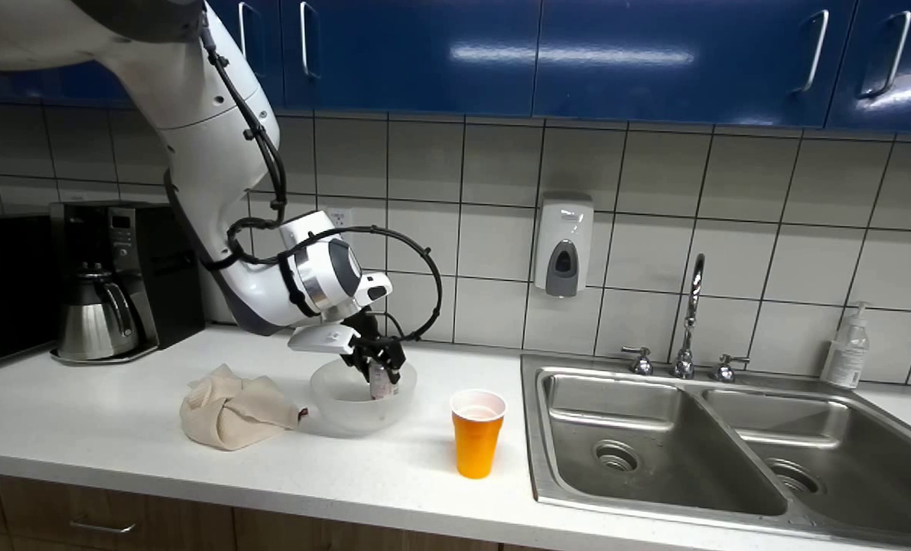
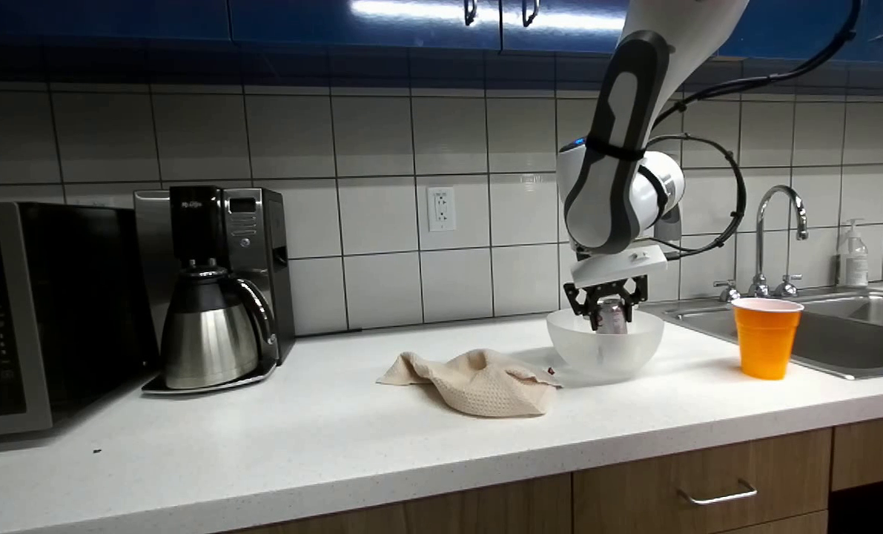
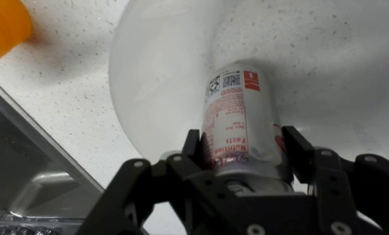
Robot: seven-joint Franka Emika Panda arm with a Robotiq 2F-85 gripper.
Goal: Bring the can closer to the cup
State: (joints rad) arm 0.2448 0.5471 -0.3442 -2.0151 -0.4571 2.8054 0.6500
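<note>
The silver can (image 3: 238, 107) with red print is inside a translucent white bowl (image 1: 348, 421). In both exterior views the can's upper part shows between the fingers (image 1: 381, 384) (image 2: 612, 319). My gripper (image 3: 241, 138) is shut on the can near its top, one finger against each side. It also shows over the bowl in an exterior view (image 2: 612, 315). I cannot tell whether the can's base touches the bowl. The orange cup (image 1: 476, 448) stands upright on the counter, between bowl and sink. It also shows in an exterior view (image 2: 766, 341) and at the wrist view's upper left (image 3: 5, 29).
A beige cloth (image 1: 233, 413) lies beside the bowl, on the side away from the cup. A steel sink (image 1: 531, 428) with a faucet (image 1: 688, 321) is just past the cup. A coffee maker with a steel pot (image 2: 211, 337) and a microwave (image 2: 33, 319) stand at the far end.
</note>
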